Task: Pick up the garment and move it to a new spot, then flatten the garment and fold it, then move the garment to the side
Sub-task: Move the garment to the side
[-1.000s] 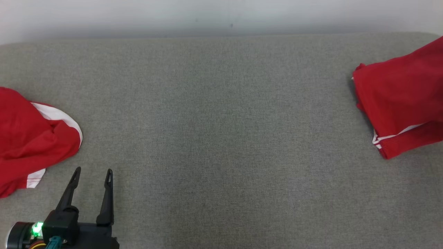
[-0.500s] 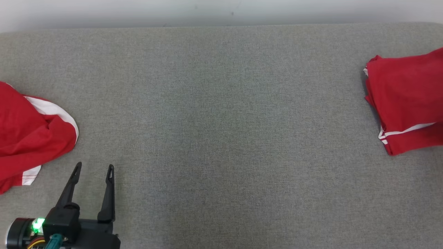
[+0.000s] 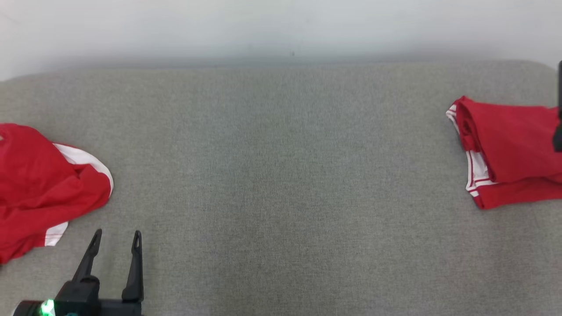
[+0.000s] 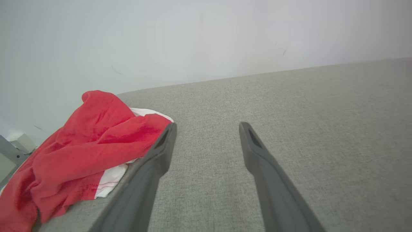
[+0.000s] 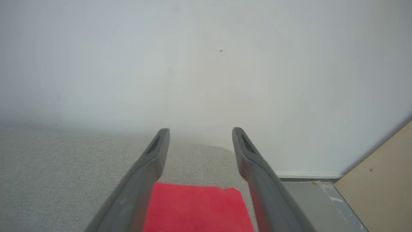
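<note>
Both grippers parted and empty; the folded red cotton garment with white stripes [image 3: 505,149] lies at the 3 o'clock edge of the grey woven-fabric cushion [image 3: 281,184].

In the head view the garment rests flat on the cushion, its white stripes showing at its 7 o'clock corner. The right gripper [image 5: 201,130] hangs above it with its long dark fingers spread wide and nothing between them, aimed at the pale wall [image 5: 206,64]. In the right wrist view the red cloth lies at 6 o'clock, under the finger roots. The left gripper [image 3: 117,232] sits at 7 o'clock in the head view, low over the cushion. Its fingers are parted, point to 12 o'clock and pinch nothing. A crumpled red and white cloth heap [image 3: 44,188] lies at 9 o'clock, near that gripper but apart from it.
</note>
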Tool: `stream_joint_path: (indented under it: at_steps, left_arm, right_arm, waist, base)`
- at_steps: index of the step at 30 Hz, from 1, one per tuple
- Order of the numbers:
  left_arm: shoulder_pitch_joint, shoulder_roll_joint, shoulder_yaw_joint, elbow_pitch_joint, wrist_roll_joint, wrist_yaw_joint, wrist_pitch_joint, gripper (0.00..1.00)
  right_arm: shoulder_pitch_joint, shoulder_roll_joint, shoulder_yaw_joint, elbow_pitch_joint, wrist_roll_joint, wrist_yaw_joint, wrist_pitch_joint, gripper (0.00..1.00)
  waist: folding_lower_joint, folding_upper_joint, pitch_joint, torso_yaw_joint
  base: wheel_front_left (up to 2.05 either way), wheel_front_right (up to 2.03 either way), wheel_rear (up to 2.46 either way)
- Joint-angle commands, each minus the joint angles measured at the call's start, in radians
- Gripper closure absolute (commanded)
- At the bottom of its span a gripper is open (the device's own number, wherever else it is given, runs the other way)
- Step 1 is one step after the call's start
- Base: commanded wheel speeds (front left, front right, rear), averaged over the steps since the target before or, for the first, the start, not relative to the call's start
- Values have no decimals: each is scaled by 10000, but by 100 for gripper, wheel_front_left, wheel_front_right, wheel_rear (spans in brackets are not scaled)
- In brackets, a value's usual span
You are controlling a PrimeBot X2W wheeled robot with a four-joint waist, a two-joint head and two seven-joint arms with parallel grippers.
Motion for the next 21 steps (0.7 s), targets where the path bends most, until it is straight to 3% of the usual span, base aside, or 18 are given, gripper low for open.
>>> stream_joint_path:
  at_steps: [1,9,21]
  left_arm:
    - [240,-15,25,24,-82,44,-67,0]
    - [750,-57,11,24,-193,140,-99,0]
    - [1199,-46,-76,-44,-319,282,-22,0]
  right_arm:
    - [406,86,-200,-495,-17,-25,-54,0]
    - [2794,565,-1804,-3539,-343,-25,-47,0]
    - [7647,3034,-4277,-7984,-2273,-25,-51,0]
  waist:
    - [1,0,-620,98]
    - [1,0,-1333,255]
    - [1,0,-2089,496]
  base:
    - [0,0,0]
    - [0,0,0]
    - [0,0,0]
